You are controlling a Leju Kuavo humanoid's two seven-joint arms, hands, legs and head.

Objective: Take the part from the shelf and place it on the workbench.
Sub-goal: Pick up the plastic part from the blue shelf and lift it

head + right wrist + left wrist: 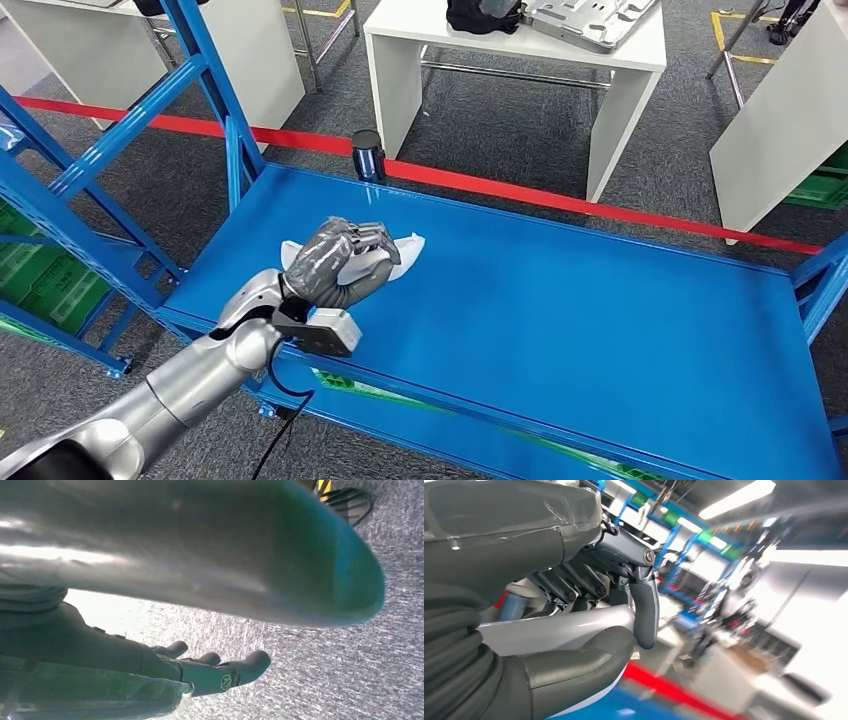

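Observation:
A curved white part is held above the blue shelf, left of its middle. My left hand is over it, with fingers curled around the part and the thumb under its near edge. In the left wrist view the part is a pale grey band clamped between my thumb and the dark fingers. It is lifted off the shelf. My right hand hangs over grey carpet with its fingers apart and nothing in them.
A white workbench stands beyond the red barrier belt, carrying a grey metal tray and a dark object. A small dark cylinder stands at the shelf's far edge. Blue shelf uprights rise at the left.

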